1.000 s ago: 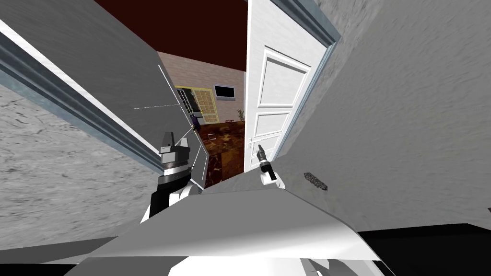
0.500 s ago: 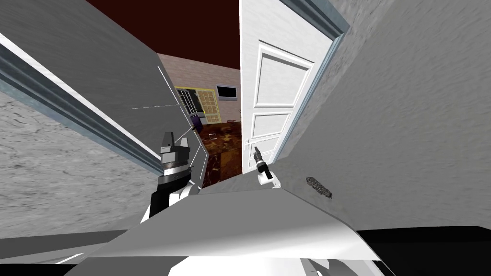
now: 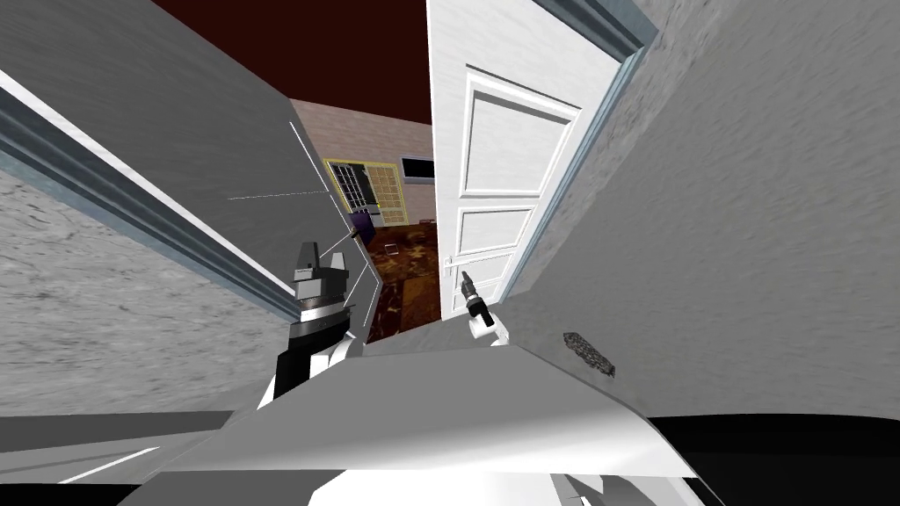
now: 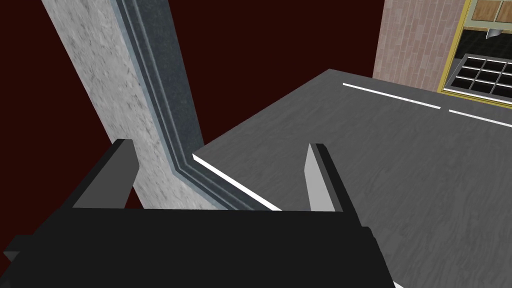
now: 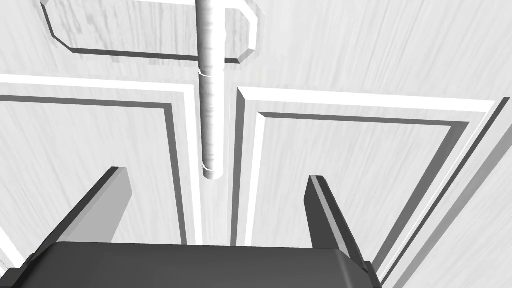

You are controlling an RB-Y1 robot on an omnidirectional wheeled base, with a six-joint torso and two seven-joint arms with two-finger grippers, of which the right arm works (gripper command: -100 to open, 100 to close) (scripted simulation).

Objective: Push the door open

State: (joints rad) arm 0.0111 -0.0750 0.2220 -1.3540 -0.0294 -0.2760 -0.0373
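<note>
Here, 1 door (image 3: 505, 167), 2 tools (image 3: 322, 261) (image 3: 466, 280).

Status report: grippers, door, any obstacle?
Left gripper open, by door frame. Right gripper open, facing handle of white door. Door partly open. No obstacle seen.

We are seeing free room mid-frame: the gap (image 3: 402, 263) between the white door (image 3: 505, 167) at right and the grey door leaf at left. The lever handle (image 5: 211, 100) is standing in the way, just ahead of our spread-fingered right gripper (image 5: 216, 176).
</note>
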